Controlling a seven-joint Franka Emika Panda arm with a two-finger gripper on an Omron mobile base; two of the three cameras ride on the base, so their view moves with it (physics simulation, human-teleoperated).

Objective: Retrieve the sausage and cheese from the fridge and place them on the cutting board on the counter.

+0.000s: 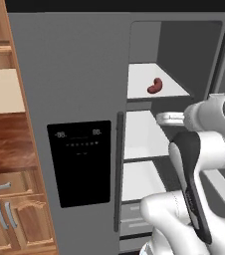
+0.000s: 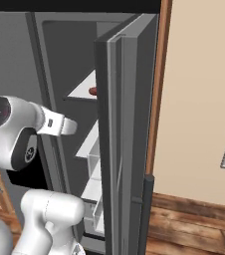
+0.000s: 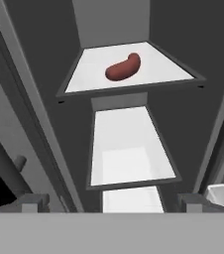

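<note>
Up front in the left base view, the arm [image 1: 194,164] bends at the elbow, wrist level with the fridge's [image 1: 74,74] middle shelf; the sausage [image 1: 155,86] lies on the top shelf [image 1: 139,74]. From the right, the open door [image 2: 127,129] hides most of the sausage. Looking along the hand, the gripper [image 3: 111,201] stands wide and empty, with the sausage well ahead.

Clear path into fridge [image 1: 69,89] past open door [image 2: 129,124]
</note>
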